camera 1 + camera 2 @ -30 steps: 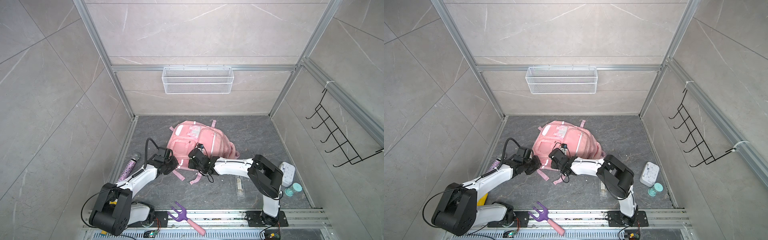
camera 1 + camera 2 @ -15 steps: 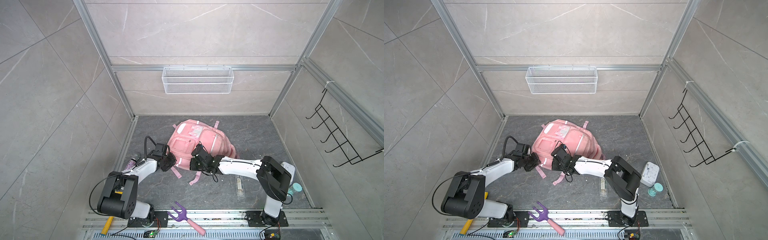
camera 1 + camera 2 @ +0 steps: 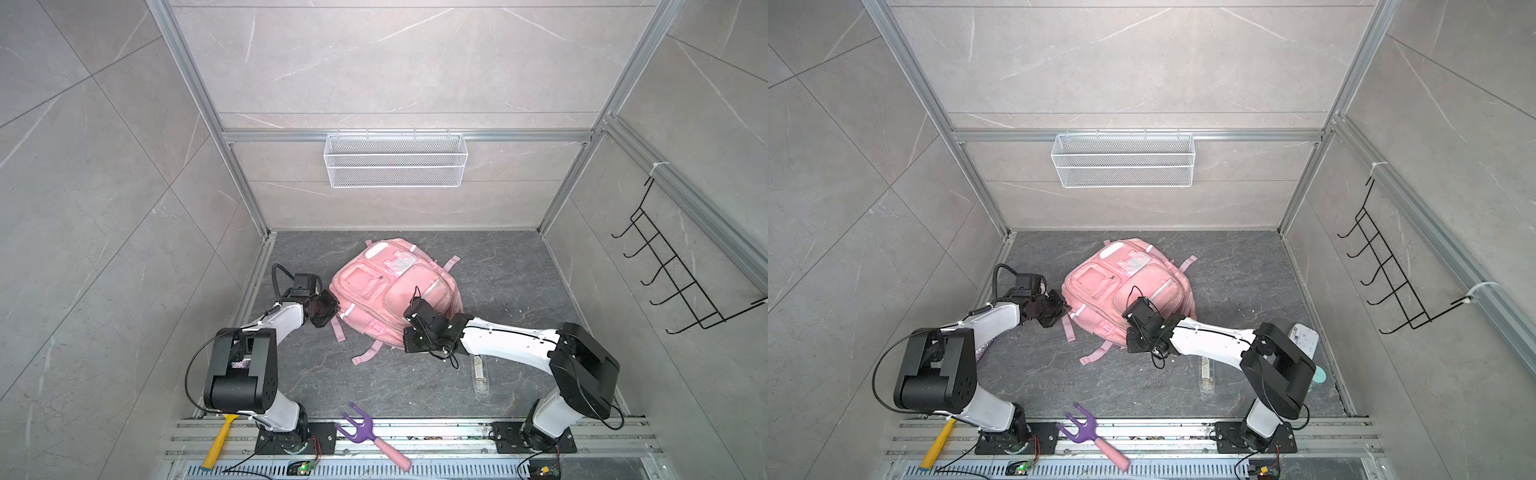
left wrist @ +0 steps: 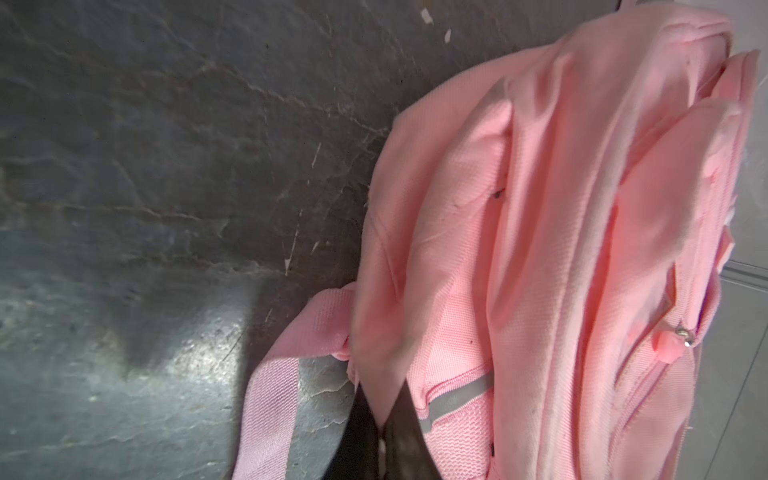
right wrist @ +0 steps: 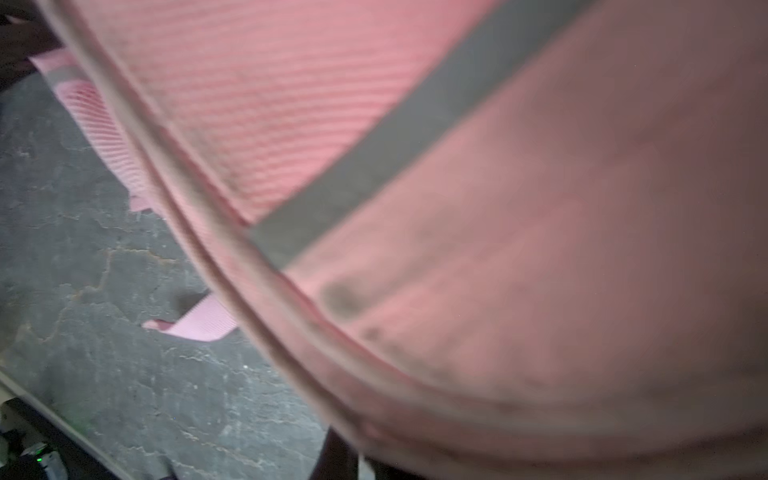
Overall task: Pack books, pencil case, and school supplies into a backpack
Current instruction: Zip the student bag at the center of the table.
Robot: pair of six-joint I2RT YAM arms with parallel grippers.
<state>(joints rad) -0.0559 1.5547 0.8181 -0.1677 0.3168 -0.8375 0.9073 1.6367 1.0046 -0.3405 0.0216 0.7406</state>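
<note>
Over the last second the two grippers have been drawn further apart, and the near edge of the backpack (image 3: 395, 291) has been stretched between them. A loose strap (image 3: 365, 355) has been dragged toward the left arm's side of the floor (image 3: 519, 270).

The left gripper (image 4: 384, 419) is clamped on a fold of pink fabric at the backpack's near left corner, as is seen plainly in the left wrist view. The right gripper (image 3: 409, 334) is closed at the near right edge. Its wrist view is blurred, so a pinch on the seam there is probable and not certain.

The backpack lies front-up in the middle of the floor in both top views. No books and no pencil case are seen outside it, so they are judged to be packed already. The clear packet (image 3: 480, 372) lies on the floor beside the right arm, well apart from the backpack.

The spreading is taken as preparation of the opening for that last item. Whether the zip is open cannot be told.
</note>
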